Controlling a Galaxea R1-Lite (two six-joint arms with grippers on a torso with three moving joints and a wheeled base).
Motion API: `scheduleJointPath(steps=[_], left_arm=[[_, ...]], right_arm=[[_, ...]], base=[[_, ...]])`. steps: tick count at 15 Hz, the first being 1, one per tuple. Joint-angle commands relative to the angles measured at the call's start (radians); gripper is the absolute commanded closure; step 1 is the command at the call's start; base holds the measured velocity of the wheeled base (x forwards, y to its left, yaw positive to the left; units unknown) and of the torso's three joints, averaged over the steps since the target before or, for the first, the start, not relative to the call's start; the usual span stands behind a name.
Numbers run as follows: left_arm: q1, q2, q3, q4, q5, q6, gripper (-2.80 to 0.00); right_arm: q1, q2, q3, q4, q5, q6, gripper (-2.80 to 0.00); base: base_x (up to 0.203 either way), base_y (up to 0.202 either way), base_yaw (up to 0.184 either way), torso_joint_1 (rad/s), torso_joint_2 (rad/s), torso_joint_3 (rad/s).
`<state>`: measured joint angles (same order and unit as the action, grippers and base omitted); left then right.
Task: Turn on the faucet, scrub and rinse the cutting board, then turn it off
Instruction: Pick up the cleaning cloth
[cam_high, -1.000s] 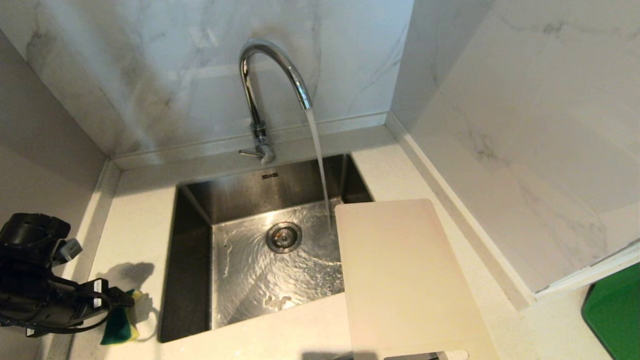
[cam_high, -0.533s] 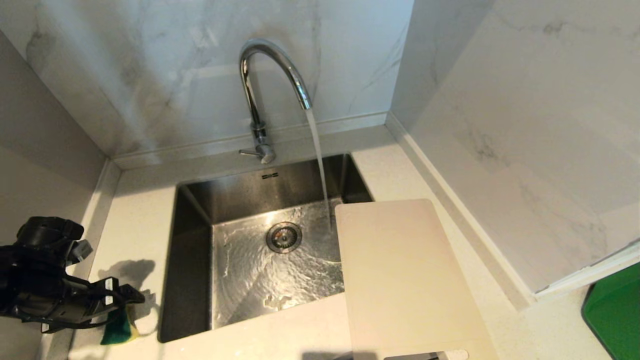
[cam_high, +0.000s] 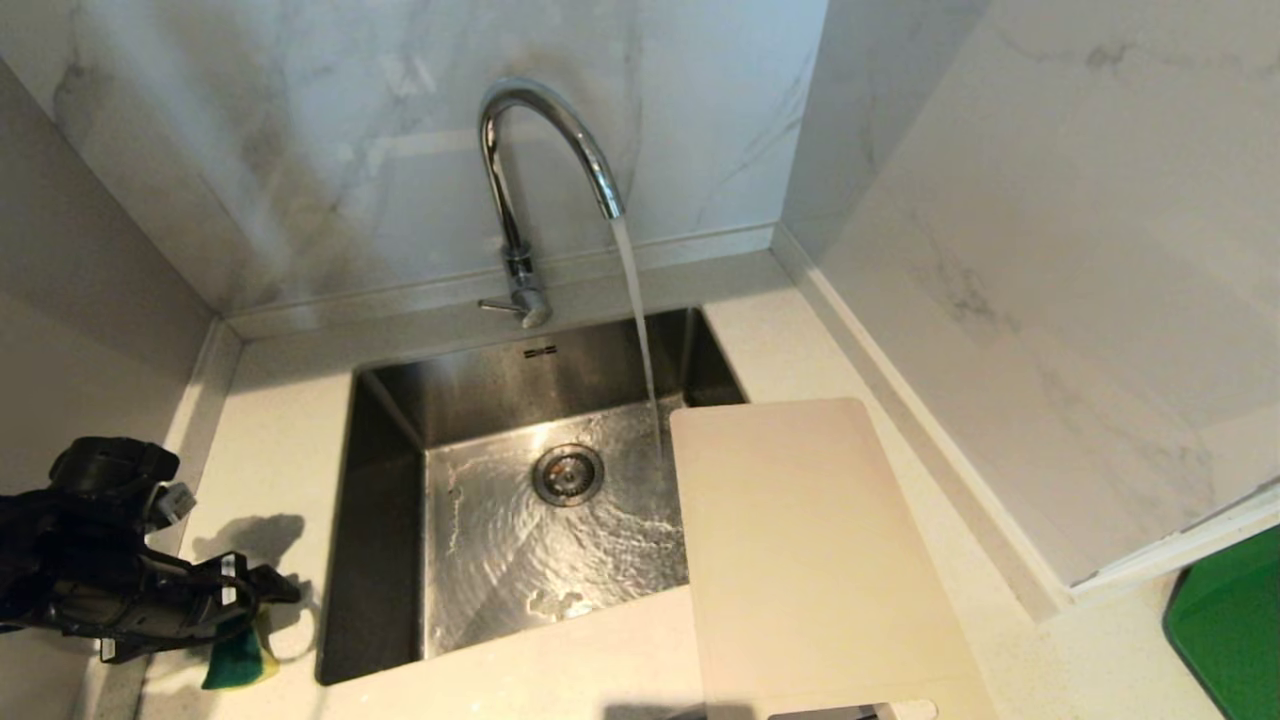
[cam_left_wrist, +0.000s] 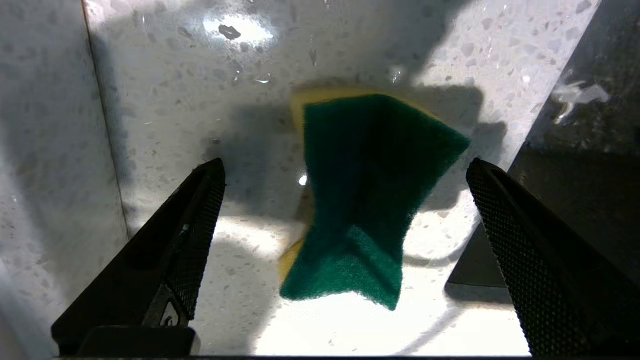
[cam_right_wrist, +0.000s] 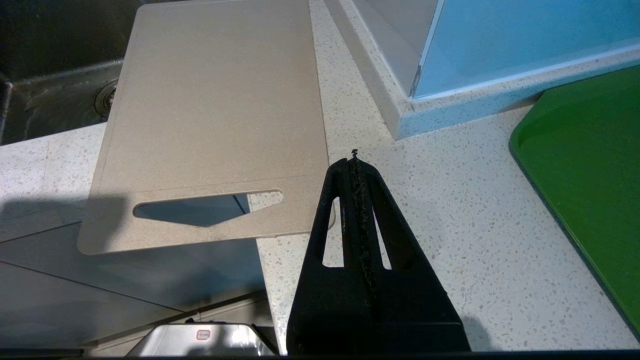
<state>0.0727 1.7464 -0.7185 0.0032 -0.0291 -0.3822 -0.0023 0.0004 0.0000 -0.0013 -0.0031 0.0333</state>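
Hovering over the speckled white bench (cam_high: 270, 440), my left fingers (cam_left_wrist: 200, 220) stand spread wide around the green-and-yellow sponge (cam_left_wrist: 365, 200), not touching it. The tall chrome gooseneck faucet (cam_high: 520, 180) runs into the steel sink (cam_high: 400, 400); the cream-white plastic cutting board (cam_high: 810, 560) overhangs the sink's right rim. My right fingers (cam_right_wrist: 356, 170) are clenched empty.

Cream-white cutting board (cam_high: 810, 560), chrome faucet (cam_high: 530, 170), green-and-yellow sponge (cam_left_wrist: 360, 200), speckled countertop (cam_right_wrist: 450, 210).

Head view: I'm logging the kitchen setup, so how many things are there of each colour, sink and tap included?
Chrome or steel: 2, the tall chrome gooseneck faucet and the stainless steel sink
Cream-white: 1, the flat plastic cutting board
Green: 2, the green-and-yellow sponge and the green tray
Total: 5
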Motion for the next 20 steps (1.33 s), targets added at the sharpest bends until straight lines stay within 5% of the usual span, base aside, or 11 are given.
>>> scheduleJointPath(steps=[1, 20], left_arm=[[0.01, 0.021, -0.013, 0.001, -0.008, -0.003, -2.8], [0.01, -0.1, 0.038, 0.007, -0.019, -0.019, -2.8]], right_arm=[[0.001, 0.0, 0.0, 0.0, 0.0, 0.0, 0.0], [0.001, 0.0, -0.001, 0.0, 0.0, 0.0, 0.0]], base=[[0.0, 0.0, 0.0, 0.0, 0.0, 0.0], [0.0, 0.0, 0.0, 0.0, 0.0, 0.0]])
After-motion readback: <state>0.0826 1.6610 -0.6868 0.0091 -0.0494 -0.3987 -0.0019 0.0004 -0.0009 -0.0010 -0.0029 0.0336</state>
